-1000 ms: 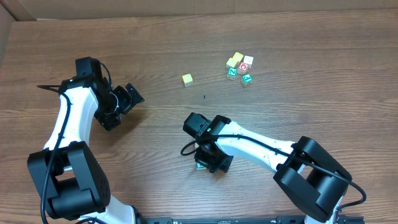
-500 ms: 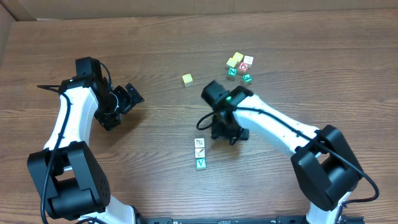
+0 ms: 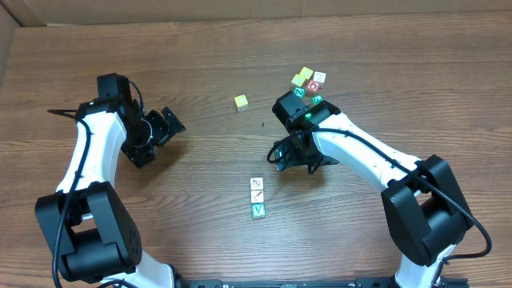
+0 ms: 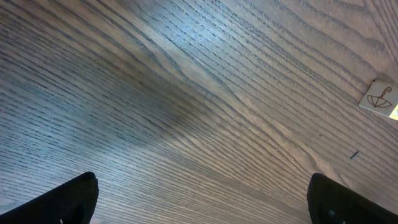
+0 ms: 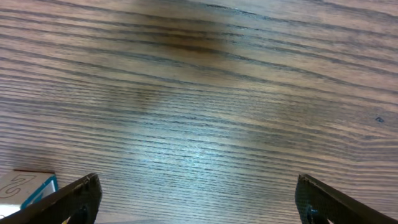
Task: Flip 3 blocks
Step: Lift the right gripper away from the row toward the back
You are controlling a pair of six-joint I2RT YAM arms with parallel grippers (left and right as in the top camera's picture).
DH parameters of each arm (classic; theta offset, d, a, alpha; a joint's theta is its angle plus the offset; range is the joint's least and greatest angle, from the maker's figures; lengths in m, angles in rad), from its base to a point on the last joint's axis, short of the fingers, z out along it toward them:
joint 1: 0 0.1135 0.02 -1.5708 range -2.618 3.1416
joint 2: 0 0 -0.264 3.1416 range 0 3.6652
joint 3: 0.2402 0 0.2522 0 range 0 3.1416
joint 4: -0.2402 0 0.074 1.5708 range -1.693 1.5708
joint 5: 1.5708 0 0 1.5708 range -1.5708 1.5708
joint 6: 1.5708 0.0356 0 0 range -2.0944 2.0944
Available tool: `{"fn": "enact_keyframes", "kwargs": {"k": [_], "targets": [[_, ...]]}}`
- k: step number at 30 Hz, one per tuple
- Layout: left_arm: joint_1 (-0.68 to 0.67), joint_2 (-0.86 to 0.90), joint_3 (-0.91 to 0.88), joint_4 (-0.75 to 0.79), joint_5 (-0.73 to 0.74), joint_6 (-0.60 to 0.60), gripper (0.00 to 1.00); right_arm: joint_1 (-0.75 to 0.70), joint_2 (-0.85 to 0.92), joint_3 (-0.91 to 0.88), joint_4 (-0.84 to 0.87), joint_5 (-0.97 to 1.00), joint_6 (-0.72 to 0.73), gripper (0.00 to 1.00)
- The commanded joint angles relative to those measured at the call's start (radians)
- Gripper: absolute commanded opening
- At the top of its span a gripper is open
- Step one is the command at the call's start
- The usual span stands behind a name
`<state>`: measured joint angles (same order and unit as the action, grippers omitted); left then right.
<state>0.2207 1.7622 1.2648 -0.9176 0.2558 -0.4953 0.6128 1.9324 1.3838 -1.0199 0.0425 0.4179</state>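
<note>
Left gripper (image 3: 158, 138): my jaws stand wide apart and hold nothing. In the left wrist view the gripper (image 4: 205, 200) shows only its two dark fingertips (image 4: 74, 199) in the bottom corners, with bare wood grain between them. It sits at the left side of the table (image 3: 200, 56), well apart from every block. An umbrella-marked block (image 4: 377, 98) shows at the right edge of that view. I cannot confirm which cube it is.

Right gripper (image 3: 298, 158): my jaws are likewise spread wide, with nothing between them. The right wrist view shows the gripper (image 5: 199, 200) over bare tabletop. It hangs near the middle of the table, up and to the right of the blocks and not touching them.

The blocks lie in a short column near the table's centre, each just beside the next.
- The white block with a brown mark (image 3: 257, 183) is farthest from me.
- The white block with a reddish mark (image 3: 258, 196) is in the middle.
- The teal-green block (image 3: 258, 210) is nearest me, with its white V facing up.

Other items: a lone yellow cube (image 3: 241, 102) sits apart toward the far side. A cluster of cubes (image 3: 308, 85) in yellow, white, red and green lies beyond my right arm, which covers part of it.
</note>
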Motion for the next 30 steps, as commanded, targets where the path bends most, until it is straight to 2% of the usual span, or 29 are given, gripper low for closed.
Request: {"fn": "enact_keyframes", "kwargs": {"k": [1, 21, 30], "targets": [[0.002, 0.004, 0.013, -0.001, -0.009, 0.001, 1.00, -0.002, -0.027, 0.017, 0.006, 0.012, -0.015, 1.00], [0.002, 0.004, 0.013, -0.001, -0.009, 0.001, 1.00, -0.002, -0.029, 0.017, 0.006, 0.012, -0.015, 1.00], [0.002, 0.004, 0.013, -0.001, -0.009, 0.001, 1.00, -0.002, -0.139, 0.017, 0.006, 0.012, -0.015, 1.00]]}}
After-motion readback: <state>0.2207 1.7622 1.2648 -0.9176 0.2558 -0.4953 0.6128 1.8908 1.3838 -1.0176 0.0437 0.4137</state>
